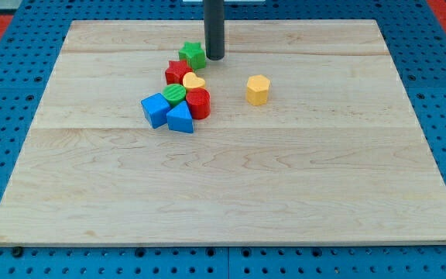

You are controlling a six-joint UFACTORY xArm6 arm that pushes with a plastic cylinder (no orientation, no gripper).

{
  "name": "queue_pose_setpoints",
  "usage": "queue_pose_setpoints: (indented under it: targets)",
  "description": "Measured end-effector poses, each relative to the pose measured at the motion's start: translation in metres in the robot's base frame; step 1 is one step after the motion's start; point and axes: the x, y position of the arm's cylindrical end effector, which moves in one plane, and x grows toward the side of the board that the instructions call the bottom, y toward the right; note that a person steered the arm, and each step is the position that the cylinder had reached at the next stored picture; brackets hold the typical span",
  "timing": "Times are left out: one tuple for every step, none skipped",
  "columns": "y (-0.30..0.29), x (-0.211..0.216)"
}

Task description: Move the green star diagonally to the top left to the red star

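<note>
Pale wooden board, planked, grain running left to right, laid on a blue perforated base; red perforated patches at the view's top corners. Single camera view, looking down at a slant. Green star: small, bright green, ridged points, upper left of centre, topmost of a tight cluster. Red star: directly below and slightly left of the green star, touching it or nearly so. Yellow heart: pressed against the red star's right side. Green round-topped block: just below the red star, shape not fully clear. Red cylinder: right of that green block, below the yellow heart. Blue cube-like block: at the cluster's lower left. Blue triangular block: at the cluster's bottom, beside the other blue piece and in front of the red cylinder. Yellow hexagonal block: alone, well apart to the view's right of the cluster. Dark straight rod descending from the view's top; my tip resting at board level just beside the green star's right side, contact not certain. Plain rod end, nothing to spread or pinch, nothing held.
</note>
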Motion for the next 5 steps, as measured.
queue_pose_setpoints:
  targets:
    - [-0.034, 0.012]
    - [-0.067, 0.003]
    - [-0.067, -0.021]
    - [-0.099, -0.039]
    - [-0.145, -0.041]
